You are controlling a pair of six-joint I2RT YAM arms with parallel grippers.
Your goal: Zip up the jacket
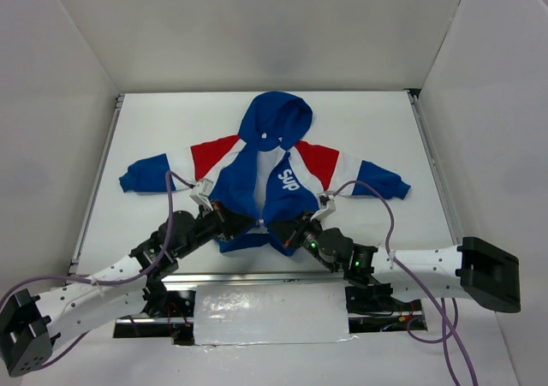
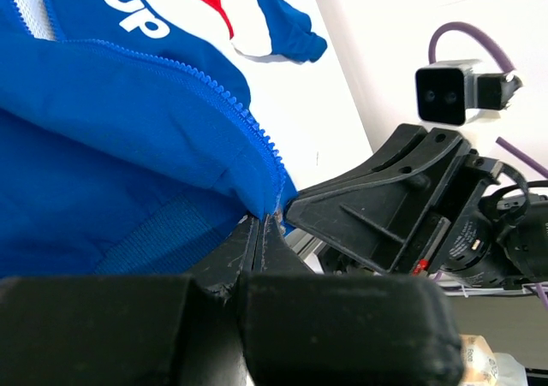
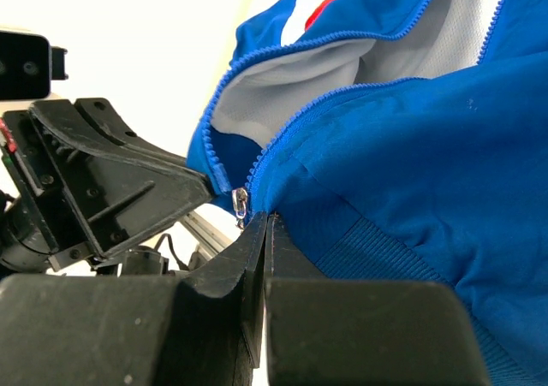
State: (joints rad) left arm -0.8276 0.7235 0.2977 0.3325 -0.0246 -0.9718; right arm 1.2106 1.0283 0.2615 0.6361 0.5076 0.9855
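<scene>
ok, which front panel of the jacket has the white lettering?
The panel on the robot's right, its hem pinched by the right end effector. The left panel, in the left end effector, is plain blue.

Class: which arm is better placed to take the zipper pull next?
Probably right: the pull hangs just beside the shut right gripper. The left gripper pinches the jacket's other zipper edge; the pull just shows at its fingertips.

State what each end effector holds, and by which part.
The left end effector and the right end effector each pinch the jacket at the bottom corner of one front panel, by the zipper.
</scene>
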